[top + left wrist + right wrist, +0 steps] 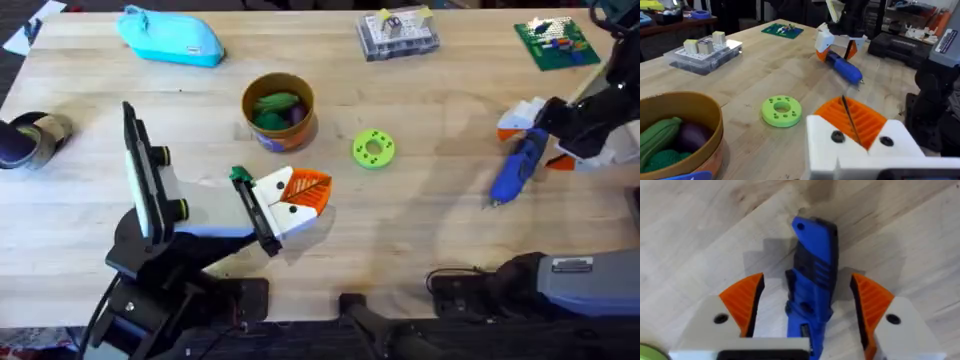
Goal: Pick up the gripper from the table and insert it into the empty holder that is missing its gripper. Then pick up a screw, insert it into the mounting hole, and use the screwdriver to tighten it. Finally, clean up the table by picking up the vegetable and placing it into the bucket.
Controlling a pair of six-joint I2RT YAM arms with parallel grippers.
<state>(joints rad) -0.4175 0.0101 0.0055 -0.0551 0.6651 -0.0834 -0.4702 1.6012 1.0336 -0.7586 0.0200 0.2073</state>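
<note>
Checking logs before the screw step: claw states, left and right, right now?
Left claw: shut.
Right claw: open, orange pads either side of the blue screwdriver lying on the table, not clamped on it.

You have one table [430, 230] in front of you. On it you can count one blue screwdriver [517, 170], one yellow-tan bucket [279, 111], one flat green disc with holes [374, 148], one light-blue pouch [170, 38], one clear parts box [398, 34] and one green board [556, 41]. Inside the bucket you see one green vegetable [660, 135], one purple vegetable [694, 136] and one dark green piece [660, 159]. You have two white-and-orange grippers, each on one black holder [256, 210].
</note>
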